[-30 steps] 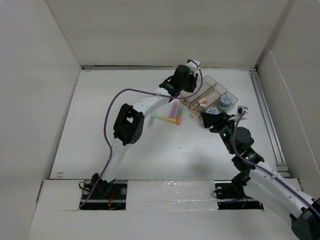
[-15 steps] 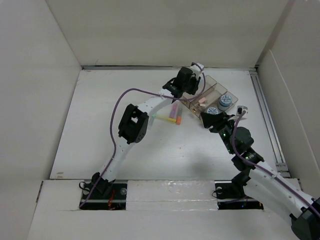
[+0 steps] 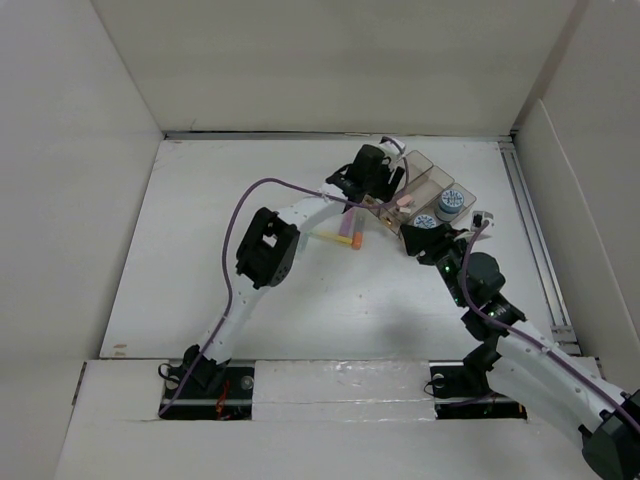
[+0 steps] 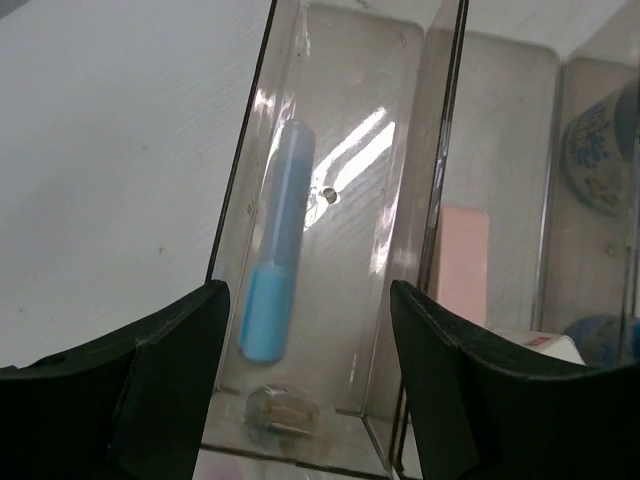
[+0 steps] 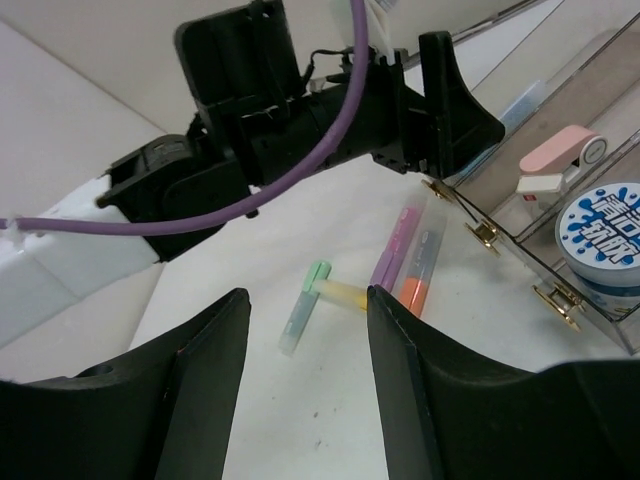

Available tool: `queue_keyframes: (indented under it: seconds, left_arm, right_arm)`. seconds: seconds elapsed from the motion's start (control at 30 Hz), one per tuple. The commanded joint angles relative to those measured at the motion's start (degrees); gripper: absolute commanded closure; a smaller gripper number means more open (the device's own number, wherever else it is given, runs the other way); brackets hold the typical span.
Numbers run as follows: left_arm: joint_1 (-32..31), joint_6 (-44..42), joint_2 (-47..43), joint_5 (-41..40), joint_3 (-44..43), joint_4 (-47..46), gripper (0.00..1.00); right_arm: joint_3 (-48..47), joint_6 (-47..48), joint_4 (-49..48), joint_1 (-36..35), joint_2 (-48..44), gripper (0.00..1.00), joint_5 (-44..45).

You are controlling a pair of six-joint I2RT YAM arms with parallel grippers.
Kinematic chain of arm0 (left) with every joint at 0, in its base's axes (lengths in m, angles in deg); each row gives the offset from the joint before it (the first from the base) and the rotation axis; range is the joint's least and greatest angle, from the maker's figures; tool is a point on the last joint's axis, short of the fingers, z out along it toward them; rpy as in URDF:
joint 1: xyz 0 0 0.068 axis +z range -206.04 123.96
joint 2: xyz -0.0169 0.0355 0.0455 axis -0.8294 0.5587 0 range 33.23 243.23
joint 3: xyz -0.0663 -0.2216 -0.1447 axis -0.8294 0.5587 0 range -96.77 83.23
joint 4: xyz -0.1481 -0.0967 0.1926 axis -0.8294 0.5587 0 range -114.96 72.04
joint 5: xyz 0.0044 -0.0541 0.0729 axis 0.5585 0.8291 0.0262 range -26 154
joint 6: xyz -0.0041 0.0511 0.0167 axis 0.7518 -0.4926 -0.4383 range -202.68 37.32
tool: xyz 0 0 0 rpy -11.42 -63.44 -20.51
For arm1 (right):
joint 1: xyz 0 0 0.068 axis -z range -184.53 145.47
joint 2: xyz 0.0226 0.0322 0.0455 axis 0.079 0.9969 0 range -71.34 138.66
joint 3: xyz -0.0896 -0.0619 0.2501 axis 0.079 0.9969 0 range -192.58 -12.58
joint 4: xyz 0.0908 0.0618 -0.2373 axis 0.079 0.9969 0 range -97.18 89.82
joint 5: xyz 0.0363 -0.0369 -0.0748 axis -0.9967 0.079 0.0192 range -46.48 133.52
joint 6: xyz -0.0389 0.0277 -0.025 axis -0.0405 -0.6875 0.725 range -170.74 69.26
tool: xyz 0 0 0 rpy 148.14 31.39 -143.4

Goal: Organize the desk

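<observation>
The desk [image 3: 200, 260] is a white tabletop. A clear three-compartment tray [image 3: 425, 163] stands on it at the back right. My left gripper [image 4: 310, 400] hovers open over the tray's left compartment, where a blue highlighter [image 4: 280, 260] lies loose below its fingers [image 4: 150, 390]. That gripper also shows from above [image 3: 385, 188]. My right gripper [image 5: 300, 390] is open and empty, just in front of the tray [image 5: 560, 290]. Beyond its tips, green [image 5: 305, 305], yellow [image 5: 345, 293], purple [image 5: 397, 245] and orange [image 5: 420, 265] highlighters lie together on the desk.
The tray's middle compartment holds a pink correction tape [image 5: 560, 155], and its right one a blue-and-white jar [image 3: 451, 201]. A second such jar [image 5: 605, 235] sits at the tray's near end. Upright white panels [image 3: 70, 200] wall the desk on three sides.
My left gripper moved down over the tray and opened, and the blue highlighter now lies in the left compartment. The right arm has barely moved.
</observation>
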Motion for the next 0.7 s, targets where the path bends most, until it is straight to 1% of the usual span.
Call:
queue_keyframes:
  seconds: [0.0,0.03,0.07,0.1,0.17,0.2,0.23,0.27,0.3,0.33,0.37,0.4,0.43,0.5,0.53,0.6,0.63,0.67]
  left_arm:
    - [-1.2,0.6,-11.2,-3.3,2.2,-3.6,0.36]
    - [-1.2,0.7,-12.2,-3.2,3.8,-4.0,0.36]
    - [-1.2,3.4,-14.8,-6.1,5.8,-5.0,0.38]
    - [-1.2,3.5,-16.5,-6.2,5.8,-5.7,0.38]
    - [-1.2,6.3,-20.4,-8.7,12.2,-8.0,0.4]
    - [-1.2,7.0,-25.5,-9.7,15.7,-12.5,0.41]
    - [-1.2,8.4,-28.3,-9.9,23.3,-14.7,0.41]
    - [-1.2,9.1,-31.0,-10.6,27.1,-16.8,0.41]
    - [-1.2,10.0,-36.2,-11.4,31.0,-20.3,0.42]
    - [-0.7,10.8,-38.6,-13.2,39.0,-21.7,0.43]
    - [-0.7,12.9,-41.0,-14.3,43.0,-23.3,0.44]
    - [-0.1,14.1,-45.8,-15.5,47.4,-26.1,0.45]
    - [0.4,15.5,-47.8,-16.5,55.0,-27.0,0.45]
    - [2.2,19.2,-52.1,-17.7,61.4,-27.4,0.45]
    - [2.2,20.1,-52.9,-18.9,66.2,-26.9,0.45]
    - [3.8,21.9,-54.4,-19.3,69.7,-25.4,0.44]
    - [3.8,22.1,-54.4,-19.9,72.6,-25.0,0.43]
    - [3.8,22.2,-54.5,-20.4,73.6,-24.5,0.42]
  right_arm:
    - [-1.6,0.2,-3.2,0.4,0.3,0.44,-0.2]
    - [-1.7,0.2,-3.3,0.4,0.0,0.44,0.0]
    - [-1.2,0.1,-3.8,0.4,0.0,0.44,0.4]
    - [-1.2,0.1,-3.8,0.4,0.0,0.44,0.4]
    - [-1.5,0.4,-3.3,0.4,-0.2,0.44,0.1]
    - [-1.6,0.4,-3.2,0.4,-0.6,0.44,-0.1]
    - [-1.3,0.3,-3.4,0.4,-0.5,0.44,0.1]
    - [-1.1,0.2,-3.8,0.4,-0.4,0.44,0.3]
    - [-1.1,0.1,-4.2,0.4,-0.2,0.44,-0.2]
    - [-1.3,0.1,-4.2,0.4,0.0,0.44,-0.5]
    - [-1.5,0.2,-3.5,0.4,0.2,0.44,-1.0]
    - [-1.5,0.2,-3.6,0.4,0.5,0.44,-0.8]
    - [-1.3,0.2,-4.0,0.4,0.8,0.44,-0.7]
    - [-1.2,0.0,-4.9,0.4,1.4,0.49,-1.8]
    - [-1.5,-0.1,-4.9,0.4,1.5,0.5,-2.2]
    - [-1.3,-0.2,-5.3,0.4,2.6,0.49,-2.3]
    - [-1.4,-0.4,-5.5,0.4,2.9,0.49,-2.2]
    - [-1.5,-0.5,-5.7,0.4,3.6,0.48,-2.5]
